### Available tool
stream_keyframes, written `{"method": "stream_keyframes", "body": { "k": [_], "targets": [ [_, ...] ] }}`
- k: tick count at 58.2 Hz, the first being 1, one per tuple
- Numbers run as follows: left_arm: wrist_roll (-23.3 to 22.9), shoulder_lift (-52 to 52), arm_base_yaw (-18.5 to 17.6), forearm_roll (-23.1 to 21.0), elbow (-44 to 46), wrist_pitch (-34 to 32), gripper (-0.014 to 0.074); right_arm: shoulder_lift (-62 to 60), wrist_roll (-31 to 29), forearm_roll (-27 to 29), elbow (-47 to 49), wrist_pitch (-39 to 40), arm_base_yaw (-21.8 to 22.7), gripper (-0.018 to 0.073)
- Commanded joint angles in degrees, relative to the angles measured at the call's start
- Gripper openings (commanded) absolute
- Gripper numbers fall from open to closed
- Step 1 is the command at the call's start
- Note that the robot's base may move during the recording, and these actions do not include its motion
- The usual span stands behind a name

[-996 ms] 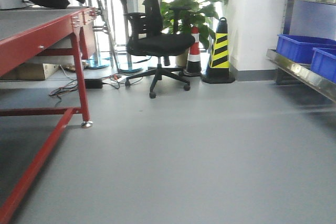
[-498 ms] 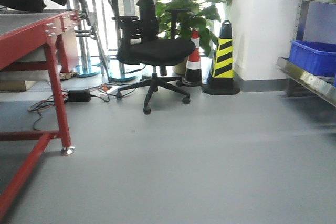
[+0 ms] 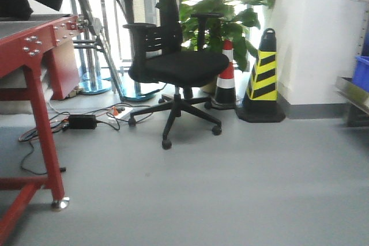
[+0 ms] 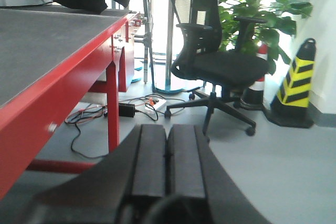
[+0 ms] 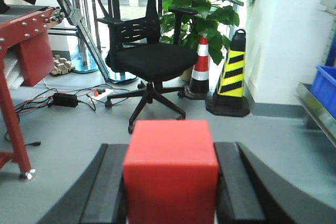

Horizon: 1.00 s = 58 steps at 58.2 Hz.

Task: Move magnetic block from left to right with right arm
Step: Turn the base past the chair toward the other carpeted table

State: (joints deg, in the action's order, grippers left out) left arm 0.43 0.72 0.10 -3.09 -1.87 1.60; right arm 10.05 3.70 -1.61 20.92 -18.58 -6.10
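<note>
In the right wrist view the magnetic block (image 5: 170, 174), a plain red cube, fills the space between the two black fingers of my right gripper (image 5: 170, 153), which is shut on it. The block is held off the grey floor, facing the office chair. My left gripper (image 4: 167, 132) shows in the left wrist view with its two flat black pads (image 4: 149, 156) pressed together and nothing between them, beside the red table (image 4: 63, 72). Neither gripper nor the block shows in the front-facing view.
A red-framed table (image 3: 34, 44) with a leg and foot stands at the left. Ahead are a black office chair (image 3: 173, 61), cables and a power brick (image 3: 81, 122) on the floor, a red-white cone (image 3: 226, 76), a yellow-black cone (image 3: 264, 79), a plant (image 3: 219, 10) and a blue bin (image 5: 325, 85) on a shelf.
The front view has moved closer: the table leg has slid leftward, the chair and cones have slid rightward, all have grown larger, and the blue bins have nearly left the frame.
</note>
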Motion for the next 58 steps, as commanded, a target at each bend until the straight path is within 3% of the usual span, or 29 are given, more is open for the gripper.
{"method": "stream_keyframes", "body": {
  "k": [1, 58],
  "targets": [
    [-0.4, 0.5, -0.2, -0.1, -0.5, -4.8, -0.0126, 0.8, -0.4, -0.5, 1.7, 4.8, 0.3, 0.0360],
    [-0.4, 0.5, -0.2, -0.1, -0.5, -4.8, -0.0126, 0.8, -0.4, -0.5, 1.7, 4.8, 0.3, 0.0360]
  ]
}}
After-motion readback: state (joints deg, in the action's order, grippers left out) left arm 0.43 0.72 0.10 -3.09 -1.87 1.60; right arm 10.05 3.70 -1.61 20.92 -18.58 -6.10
